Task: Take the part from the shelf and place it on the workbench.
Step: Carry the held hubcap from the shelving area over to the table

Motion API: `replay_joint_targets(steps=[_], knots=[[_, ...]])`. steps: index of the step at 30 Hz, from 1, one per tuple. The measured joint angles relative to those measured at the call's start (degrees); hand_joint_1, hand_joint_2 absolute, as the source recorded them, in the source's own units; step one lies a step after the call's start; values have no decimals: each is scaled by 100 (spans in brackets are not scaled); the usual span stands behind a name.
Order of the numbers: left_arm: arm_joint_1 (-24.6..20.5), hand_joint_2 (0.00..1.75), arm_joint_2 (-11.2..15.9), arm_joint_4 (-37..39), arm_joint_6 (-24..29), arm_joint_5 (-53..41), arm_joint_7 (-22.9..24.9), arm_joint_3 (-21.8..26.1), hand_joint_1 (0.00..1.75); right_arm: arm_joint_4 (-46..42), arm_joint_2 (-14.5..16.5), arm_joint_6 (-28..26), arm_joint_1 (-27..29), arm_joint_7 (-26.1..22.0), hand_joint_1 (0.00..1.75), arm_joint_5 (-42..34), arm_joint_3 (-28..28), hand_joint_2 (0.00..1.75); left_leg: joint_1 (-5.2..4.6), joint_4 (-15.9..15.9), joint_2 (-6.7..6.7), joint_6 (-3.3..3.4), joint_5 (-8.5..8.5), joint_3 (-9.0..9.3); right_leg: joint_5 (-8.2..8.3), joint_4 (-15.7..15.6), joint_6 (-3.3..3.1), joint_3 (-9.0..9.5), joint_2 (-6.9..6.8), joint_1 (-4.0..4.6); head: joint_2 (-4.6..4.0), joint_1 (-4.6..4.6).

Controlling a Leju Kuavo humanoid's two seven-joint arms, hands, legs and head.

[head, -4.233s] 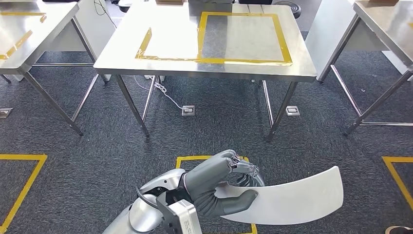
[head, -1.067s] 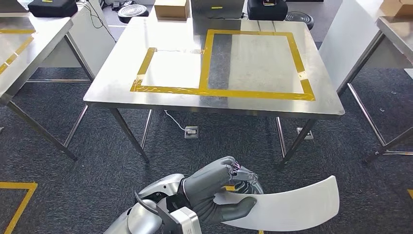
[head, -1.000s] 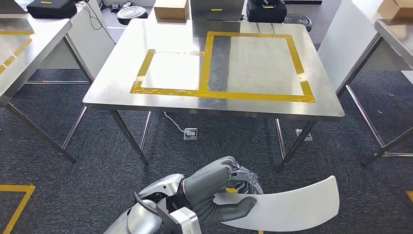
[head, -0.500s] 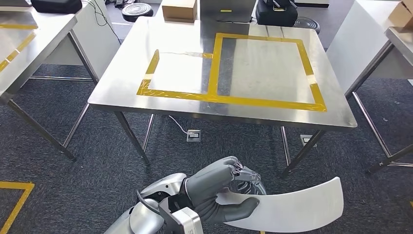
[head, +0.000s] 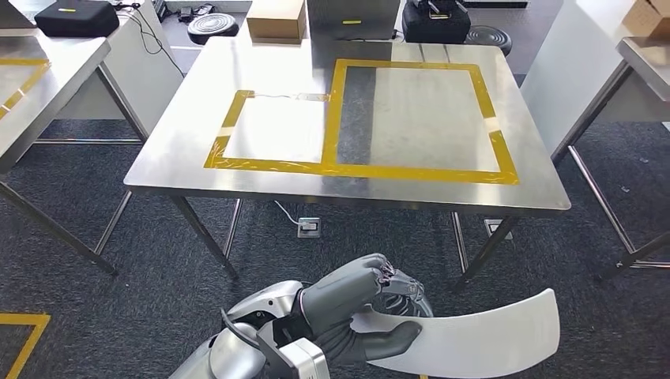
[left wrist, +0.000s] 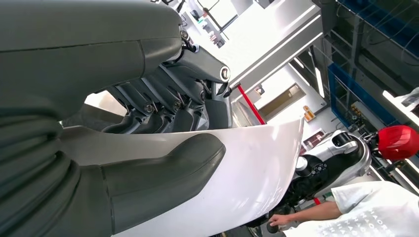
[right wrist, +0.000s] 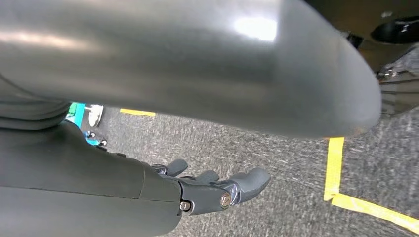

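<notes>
Left hand (head: pixel 355 316) grips the white curved part (head: pixel 474 339) at lower centre of the head view, over dark carpet and short of the bench (head: pixel 158 170).

Fingers (left wrist: pixel 163 106) lie behind the part and the thumb (left wrist: pixel 163 177) lies over its near end; the free end points to the lower right corner. The right hand (right wrist: pixel 217 190) hangs over carpet with its fingers open and nothing in them. Yellow tape (head: pixel 340 118) marks two rectangles on the bench top; a cardboard box (head: pixel 276 17) and dark cases stand along its far edge, and other benches flank it left and right. In the left wrist view, a person in a white shirt (left wrist: pixel 380 212) is beyond the part. Compared with 4.2 s ago, the bench appears larger and lower in frame: the camera has moved; the grip is unchanged.
</notes>
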Motion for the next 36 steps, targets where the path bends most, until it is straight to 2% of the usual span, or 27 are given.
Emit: replay_joint_targets(steps=[1,2,5,7,8,10,11,12,13,15,16,17,19,21,22,23,25,26,27,28,30,31,32,33,36], knots=[[-3,175,-3,1,-2,0,0,-3,175,0,0,0,-2,0,0,-7,0,0,-4,-299,-1,34,117,121,-36,11,31,19,4,12,0,-4],[-7,175,-7,1,-3,0,0,-5,175,0,0,-1,-4,0,0,-13,-1,0,-11,-469,-3,70,152,185,-63,16,64,23,5,20,0,-4],[-13,175,-19,-2,-5,0,0,-16,175,-2,-3,-1,-20,-1,0,-21,-4,0,-21,-552,-16,183,97,225,-114,15,166,44,-6,13,0,7],[-21,175,-39,-3,-7,0,0,-25,175,-5,-6,1,-32,-2,0,-23,-5,0,3,-574,-9,252,74,274,-243,257,229,-48,-15,2,0,25],[-25,175,-50,-2,-8,0,0,-30,175,-7,-8,1,-32,-1,0,-28,-8,0,10,-578,-1,279,57,294,-371,563,255,-211,-18,-5,0,37],[-27,175,-60,12,-11,0,0,-35,175,-7,-8,1,-25,2,0,-41,-25,0,9,-577,7,310,15,320,-631,1324,292,-684,-18,-10,0,53],[-25,175,-60,23,-13,0,0,-36,175,-7,-8,1,-16,3,0,-47,-38,0,8,-577,3,313,-7,338,-654,1572,300,-873,-18,-12,0,55],[-24,175,-60,34,-14,0,0,-37,175,-7,-8,1,-9,3,0,-50,-51,0,8,-577,-4,310,-30,362,-562,1612,299,-961,-18,-14,0,58],[-24,175,-61,41,-14,0,0,-37,175,-7,-8,1,-4,-1,0,-53,-64,0,8,-577,-11,301,-55,396,-369,1438,289,-937,-18,-15,0,61],[-25,175,-68,45,-15,0,0,-37,175,-7,-8,1,-5,-11,0,-46,-80,0,3,-575,-17,266,-112,475,99,675,246,-650,-21,-8,0,66],[-27,175,-73,45,-16,0,0,-37,175,-7,-8,1,-10,-16,0,-42,-84,0,-7,-572,-19,237,-143,503,238,343,216,-513,-22,4,0,68],[-28,175,-77,45,-16,0,0,-38,175,-7,-7,1,-15,-20,0,-38,-85,0,-15,-573,-20,205,-170,520,295,132,185,-423,-22,19,0,67],[-29,175,-80,44,-16,0,0,-39,175,-7,-7,1,-16,-30,0,-36,-85,0,-21,-589,-20,139,-209,541,261,47,122,-385,-19,50,0,67],[-34,175,-84,37,-16,0,-2,-39,175,-7,-2,0,-9,-44,0,-35,-86,0,-13,-545,-13,69,-261,557,247,9,53,-325,-17,28,0,62],[-39,175,-85,34,-17,1,-4,-39,175,-7,1,-1,-9,-51,0,-33,-86,0,-13,-407,-9,39,-332,505,239,-13,16,-284,-19,13,0,52],[-41,175,-84,33,-17,1,-7,-39,175,-7,4,-1,-11,-57,0,-32,-87,0,-12,-145,-6,15,-450,381,226,-30,-18,-240,-22,-1,0,39],[-31,175,-67,42,-23,1,-11,-39,175,-7,5,-2,-16,-63,0,-31,-88,0,-10,595,-3,-10,-722,-41,176,-30,-62,-185,-26,3,0,20],[-23,175,-55,46,-27,0,-11,-39,175,-7,5,-2,-15,-64,0,-31,-89,0,-7,887,-3,-18,-776,-238,149,-28,-67,-157,-25,5,0,17],[-18,175,-45,49,-30,0,-11,-39,175,-7,5,-2,-12,-65,0,-32,-89,0,-5,992,-3,-21,-718,-349,120,-27,-65,-125,-22,5,0,15],[-16,175,-39,49,-31,0,-11,-39,175,-7,6,-2,-9,-66,0,-32,-90,0,-1,874,-2,-18,-550,-349,88,-26,-57,-85,-17,4,0,13],[-17,175,-36,48,-32,0,-11,-39,175,-7,9,-2,-6,-67,0,-32,-90,0,5,159,3,9,-72,-96,17,-23,-24,2,-7,4,0,5],[-19,175,-37,47,-32,0,-12,-39,175,-7,11,-2,-8,-67,0,-32,-90,0,3,-196,7,31,82,51,-24,-11,4,29,-1,16,0,-1],[-19,175,-39,47,-35,0,-13,-39,175,-7,12,-2,-10,-68,0,-32,-90,0,-2,-430,7,57,157,148,-58,-4,36,45,2,24,0,-1],[-19,175,-41,47,-39,0,-14,-39,175,-7,12,-2,-12,-68,0,-32,-90,0,-12,-537,5,88,157,192,-86,-1,72,50,1,31,0,1],[-21,175,-53,40,-47,0,-16,-39,175,-7,11,-1,-28,-71,0,-32,-90,0,-19,-572,-12,196,107,239,-154,21,181,79,-11,16,0,14]])
